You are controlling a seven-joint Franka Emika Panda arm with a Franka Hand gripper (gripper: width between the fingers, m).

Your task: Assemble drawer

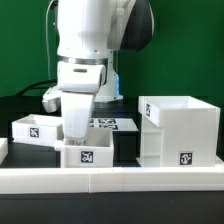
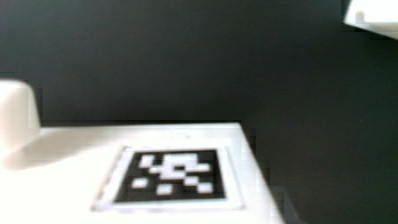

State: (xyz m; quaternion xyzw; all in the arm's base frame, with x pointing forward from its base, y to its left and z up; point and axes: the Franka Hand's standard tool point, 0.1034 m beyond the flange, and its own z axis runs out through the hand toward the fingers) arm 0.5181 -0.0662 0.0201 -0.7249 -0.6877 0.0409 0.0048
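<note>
In the exterior view the large cube-like drawer housing [image 1: 180, 130] stands open-topped at the right, with a tag low on its front. One small box tray [image 1: 88, 152] sits in the front middle against the rail. A second tray [image 1: 35, 128] lies at the left. My gripper [image 1: 76, 130] points straight down at the left wall of the middle tray, at or inside its rim. Its fingertips are mostly hidden, so I cannot tell whether they grip the wall. The wrist view shows a flat white surface with one tag [image 2: 175, 178] and a raised white edge [image 2: 15, 112] beside it.
A long low white rail [image 1: 110, 182] runs along the front. The marker board [image 1: 112, 123] lies on the black table behind the middle tray. A white corner [image 2: 374, 12] shows at the wrist view's edge. The arm's body fills the upper middle of the exterior view.
</note>
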